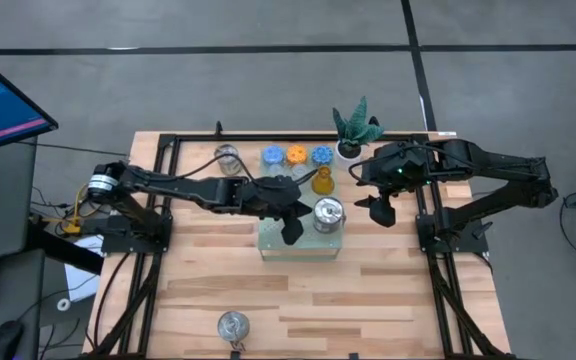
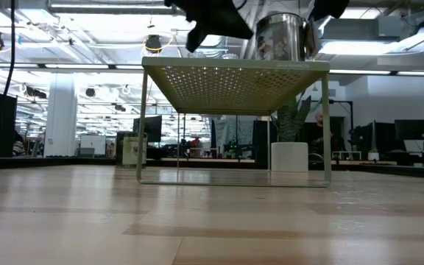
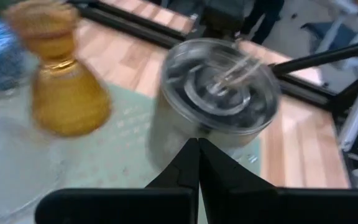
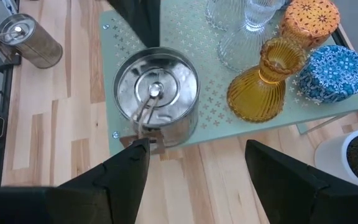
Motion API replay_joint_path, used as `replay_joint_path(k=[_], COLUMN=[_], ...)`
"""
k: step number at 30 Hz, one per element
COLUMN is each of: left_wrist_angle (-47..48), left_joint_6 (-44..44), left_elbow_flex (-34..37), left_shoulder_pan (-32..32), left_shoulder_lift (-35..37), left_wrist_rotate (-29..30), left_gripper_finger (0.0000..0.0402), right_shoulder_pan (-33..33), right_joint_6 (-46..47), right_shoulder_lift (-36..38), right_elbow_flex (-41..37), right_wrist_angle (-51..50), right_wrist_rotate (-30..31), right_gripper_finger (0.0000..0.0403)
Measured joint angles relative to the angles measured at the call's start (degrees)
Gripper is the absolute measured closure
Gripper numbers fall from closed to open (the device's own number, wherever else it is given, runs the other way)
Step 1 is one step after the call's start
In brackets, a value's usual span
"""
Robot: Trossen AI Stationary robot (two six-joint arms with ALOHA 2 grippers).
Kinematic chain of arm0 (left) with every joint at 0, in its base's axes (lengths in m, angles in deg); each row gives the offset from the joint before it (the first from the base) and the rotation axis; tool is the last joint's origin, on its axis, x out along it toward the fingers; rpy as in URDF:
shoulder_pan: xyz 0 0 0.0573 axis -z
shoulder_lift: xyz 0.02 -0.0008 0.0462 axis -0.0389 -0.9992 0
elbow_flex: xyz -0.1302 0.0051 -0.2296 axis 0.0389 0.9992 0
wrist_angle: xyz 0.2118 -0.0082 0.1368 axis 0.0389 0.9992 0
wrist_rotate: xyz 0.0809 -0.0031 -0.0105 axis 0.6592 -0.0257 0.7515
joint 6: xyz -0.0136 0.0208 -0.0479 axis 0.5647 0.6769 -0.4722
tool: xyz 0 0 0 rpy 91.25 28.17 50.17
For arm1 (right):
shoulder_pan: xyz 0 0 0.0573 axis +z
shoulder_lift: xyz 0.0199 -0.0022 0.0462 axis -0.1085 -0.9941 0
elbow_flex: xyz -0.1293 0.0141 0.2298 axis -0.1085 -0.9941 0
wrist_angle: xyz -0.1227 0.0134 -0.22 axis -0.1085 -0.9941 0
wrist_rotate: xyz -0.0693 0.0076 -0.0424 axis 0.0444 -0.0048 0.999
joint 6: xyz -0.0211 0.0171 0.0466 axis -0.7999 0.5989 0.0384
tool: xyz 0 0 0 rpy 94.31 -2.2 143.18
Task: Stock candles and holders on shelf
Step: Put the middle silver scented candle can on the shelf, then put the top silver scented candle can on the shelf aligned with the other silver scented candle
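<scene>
Candles and holders are partly gathered on the pale mint-green shelf (image 1: pixel 268 243), which stands on thin legs near the middle of the wooden table (image 1: pixel 388 290). On its perforated top a shiny silver tin (image 1: pixel 328 214) sits toward the right edge, and an amber glass cup (image 1: pixel 322 181) stands upside down just behind it, with clear ribbed glass holders (image 4: pixel 244 28) beside the amber one. Three bumpy round candles line the back: a blue candle (image 1: pixel 272 156), an orange candle (image 1: pixel 297 155) and a second blue candle (image 1: pixel 322 155). A potted green plant (image 1: pixel 354 130) stands just to their right. A second silver tin (image 1: pixel 227 158) lies near the table's back edge to the left, and a third silver tin (image 1: pixel 233 325) sits well apart at the front edge. The left gripper (image 1: pixel 292 232) hovers over the shelf just left of the tin there, its fingers pressed together and holding nothing. The right gripper (image 1: pixel 379 212) hangs just off the shelf's right side, near the same tin, with its fingers spread apart and nothing between them.
</scene>
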Motion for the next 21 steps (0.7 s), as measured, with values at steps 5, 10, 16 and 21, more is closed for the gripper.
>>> replay_joint_path(k=[5, 10, 16, 21], left_wrist_angle=[-0.37, 0.03, 9.66, 18.41], left_joint_6=[0.01, 0.00, 0.98, 7.37], left_elbow_flex=[-0.02, -0.02, 0.00, -0.02], left_shoulder_pan=[0.10, -0.74, -0.59, -1.64], left_shoulder_lift=[-0.86, -0.53, 7.88, 19.98], left_wrist_rotate=[-1.14, -1.04, -0.42, 4.59], left_gripper_finger=[0.0400, 0.0400, 0.0390, 0.0353], right_shoulder_pan=[0.00, 0.00, 0.00, 0.00], right_joint_6=[0.02, 0.07, 0.02, -0.72], right_shoulder_lift=[0.01, 0.00, 0.00, 0.02], right_elbow_flex=[0.00, 0.00, 0.00, 0.00], right_wrist_angle=[-0.66, -0.81, -0.81, -0.67], right_wrist_rotate=[-0.02, -0.02, -0.03, -0.02], right_gripper_finger=[0.0147, 0.0147, 0.0147, 0.0147])
